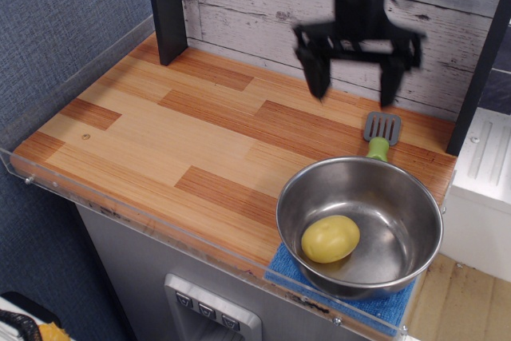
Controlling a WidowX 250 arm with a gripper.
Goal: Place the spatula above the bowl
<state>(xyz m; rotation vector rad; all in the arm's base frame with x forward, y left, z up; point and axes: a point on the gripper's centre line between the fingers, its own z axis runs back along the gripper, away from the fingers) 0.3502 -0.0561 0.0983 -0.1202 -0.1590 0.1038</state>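
Gripper (357, 77) hangs raised, jaws spread wide and empty. Below one finger, the spatula (380, 134) lies flat, handle touching the bowl (359, 225) rim.

A wooden table (200, 129) of light and darker planks is filling most of the frame, with a clear rim running along its left and near edges. At lower right a blue pad (291, 271) is lying on it, under the bowl (359, 225). At right, the spatula (380, 135) is lying flat just behind the bowl. A dark post (166, 7) is standing at upper left.
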